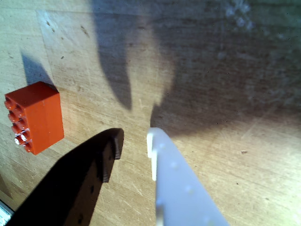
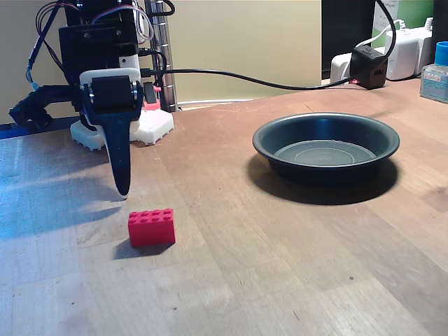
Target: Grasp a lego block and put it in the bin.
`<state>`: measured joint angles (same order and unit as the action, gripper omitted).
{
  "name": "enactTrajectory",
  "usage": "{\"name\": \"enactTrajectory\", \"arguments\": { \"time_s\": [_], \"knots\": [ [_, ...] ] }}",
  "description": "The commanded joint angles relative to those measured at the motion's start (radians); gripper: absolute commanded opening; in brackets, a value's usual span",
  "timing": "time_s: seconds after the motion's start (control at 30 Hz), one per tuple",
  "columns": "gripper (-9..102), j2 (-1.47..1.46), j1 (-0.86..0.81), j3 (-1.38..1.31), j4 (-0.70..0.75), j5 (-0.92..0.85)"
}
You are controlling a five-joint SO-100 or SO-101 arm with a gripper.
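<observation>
The pincer comes into the wrist view from the bottom edge, one dark finger and one white finger with a narrow gap of bare wood between their tips; it holds nothing. The lego block lies to the left of the dark finger, apart from it and outside the gap, its studded face turned toward the lower left. The fingers throw a forked shadow across the wooden surface beyond the block.

In the fixed view the pincer hangs point-down just behind the lego block, its tip low by the table and clear of the block, and this view does not show how far the fingers stand apart. The block rests flat on the surface, studs up. The bin sits well to the right of the block and farther back, and its inside looks empty.

As a judgement, the task is barely begun: the approach looks nearly made, but the block is not yet between the fingers. Lining up over the block, closing on it, lifting, carrying to the bin and releasing all remain.
</observation>
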<state>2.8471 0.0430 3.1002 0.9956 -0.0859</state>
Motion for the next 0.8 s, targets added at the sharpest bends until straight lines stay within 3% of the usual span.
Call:
{"name": "enactTrajectory", "arguments": {
  "time_s": [0.0,0.4,0.67,0.77],
  "knots": [
    [1,-0.011,0.005,0.046,-0.003,-0.005],
    [1,-0.035,0.006,-0.048,0.009,-0.006],
    [1,-0.311,0.008,-0.282,0.015,-0.006],
    [1,-0.431,0.009,-0.422,0.078,-0.006]
  ]
}}
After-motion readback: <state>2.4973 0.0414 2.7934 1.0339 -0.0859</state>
